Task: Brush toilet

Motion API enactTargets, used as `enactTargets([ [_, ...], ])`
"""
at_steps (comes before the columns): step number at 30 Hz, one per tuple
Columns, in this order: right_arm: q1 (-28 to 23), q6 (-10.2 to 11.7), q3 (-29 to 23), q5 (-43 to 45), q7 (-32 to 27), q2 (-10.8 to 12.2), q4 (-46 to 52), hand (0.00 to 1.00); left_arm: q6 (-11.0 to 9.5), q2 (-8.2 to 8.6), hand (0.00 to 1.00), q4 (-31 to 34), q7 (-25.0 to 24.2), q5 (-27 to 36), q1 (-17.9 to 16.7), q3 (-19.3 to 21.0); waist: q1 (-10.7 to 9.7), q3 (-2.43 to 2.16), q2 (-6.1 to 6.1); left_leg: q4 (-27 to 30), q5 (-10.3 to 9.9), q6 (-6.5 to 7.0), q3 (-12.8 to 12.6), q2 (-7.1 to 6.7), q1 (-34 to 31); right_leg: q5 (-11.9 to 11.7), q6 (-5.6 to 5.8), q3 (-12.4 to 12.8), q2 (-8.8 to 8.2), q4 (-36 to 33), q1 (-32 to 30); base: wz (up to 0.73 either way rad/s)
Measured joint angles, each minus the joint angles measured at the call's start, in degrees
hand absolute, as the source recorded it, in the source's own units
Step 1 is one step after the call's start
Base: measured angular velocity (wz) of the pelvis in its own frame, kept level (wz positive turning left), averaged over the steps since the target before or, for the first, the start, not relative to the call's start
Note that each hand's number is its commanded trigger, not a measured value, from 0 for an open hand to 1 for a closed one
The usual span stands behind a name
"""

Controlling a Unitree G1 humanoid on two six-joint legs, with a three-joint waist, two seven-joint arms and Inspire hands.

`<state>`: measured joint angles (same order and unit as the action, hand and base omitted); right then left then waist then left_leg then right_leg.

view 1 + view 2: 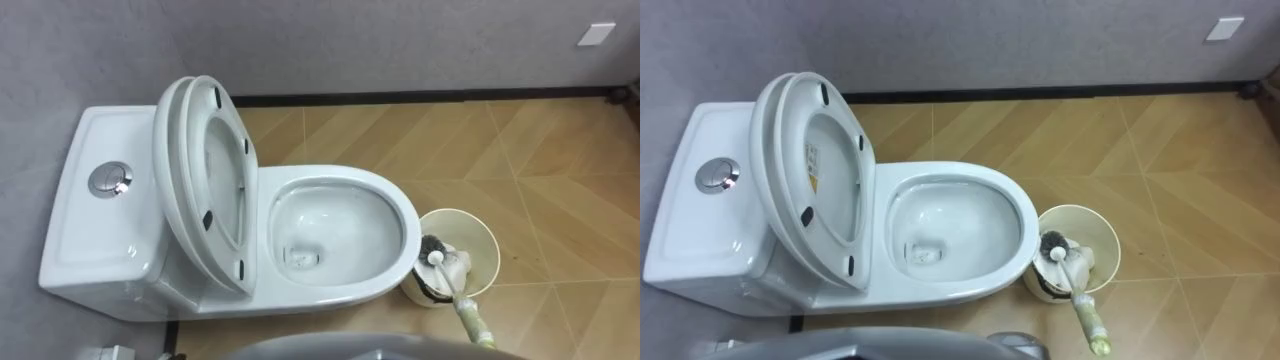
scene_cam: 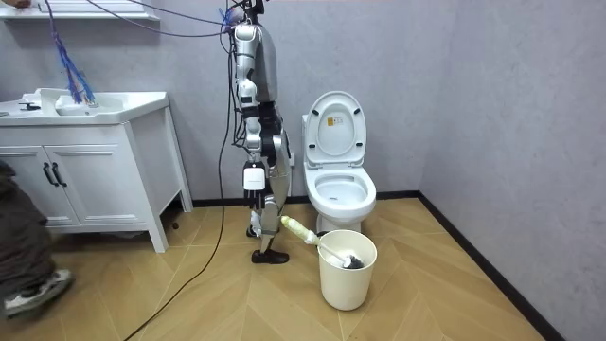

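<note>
A white toilet [image 1: 340, 235] stands against the grey wall with its seat and lid [image 1: 205, 180] raised, and the bowl is open. Beside the bowl, on my right, a cream bucket [image 1: 480, 245] holds the toilet brush [image 1: 437, 262]. Its dark bristle head is down inside, and its white shaft and yellow-green grip [image 1: 472, 322] lean out over the rim towards me. In the room view I stand upright at the toilet's side, facing across it. There my right hand [image 2: 253, 178] hangs by my hip, just above and beside the end of the brush's grip.
The cistern with its chrome flush button [image 1: 110, 180] is on my left by the wall. A white vanity with a sink [image 2: 85, 156] stands behind me in the room view. Part of a person [image 2: 24, 251] shows at that view's left edge. Wooden floor lies around the bucket.
</note>
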<state>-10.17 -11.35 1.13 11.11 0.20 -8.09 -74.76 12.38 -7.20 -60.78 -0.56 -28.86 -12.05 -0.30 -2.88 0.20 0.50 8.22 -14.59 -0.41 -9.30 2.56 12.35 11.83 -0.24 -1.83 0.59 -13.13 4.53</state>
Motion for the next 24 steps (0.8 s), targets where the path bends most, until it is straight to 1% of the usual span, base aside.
enactTargets([
  [9,0.04,-0.04,-0.52,-0.06,-0.65,0.0,1.22,0.0,0.22,-0.07,0.0,-0.24,0.06,0.04,-0.03,-0.02,-0.13,-0.04,-0.02,-0.52,-0.01,0.02,-0.06,0.04,-0.13,-0.02,-0.02,-0.06,0.11,-0.46,-0.66,0.0],
  [15,-0.14,-0.02,-3.11,-2.02,-5.06,0.06,1.28,0.0,1.4,-0.08,0.0,-0.23,0.0,0.05,-1.03,0.01,-0.11,-0.1,0.03,-0.46,0.0,0.03,0.04,0.02,0.16,-0.02,-0.03,0.23,0.1,-0.34,-0.46,0.0],
  [21,0.49,0.68,-7.54,-5.71,-10.47,0.07,1.66,0.0,0.97,-0.08,0.0,0.12,0.08,0.05,-1.2,0.3,0.06,-0.1,-0.06,-0.2,0.02,0.04,0.08,-0.11,0.26,0.0,-0.01,0.5,-0.01,-0.44,-0.42,-0.02],
  [24,0.79,2.0,-8.7,-6.63,-13.81,0.07,3.45,0.0,0.55,-0.07,0.0,0.12,0.49,0.06,-1.18,0.27,0.04,-0.07,-0.14,0.43,0.02,0.04,0.07,-0.16,0.24,0.01,0.0,1.33,0.09,-0.48,-0.41,-0.1],
])
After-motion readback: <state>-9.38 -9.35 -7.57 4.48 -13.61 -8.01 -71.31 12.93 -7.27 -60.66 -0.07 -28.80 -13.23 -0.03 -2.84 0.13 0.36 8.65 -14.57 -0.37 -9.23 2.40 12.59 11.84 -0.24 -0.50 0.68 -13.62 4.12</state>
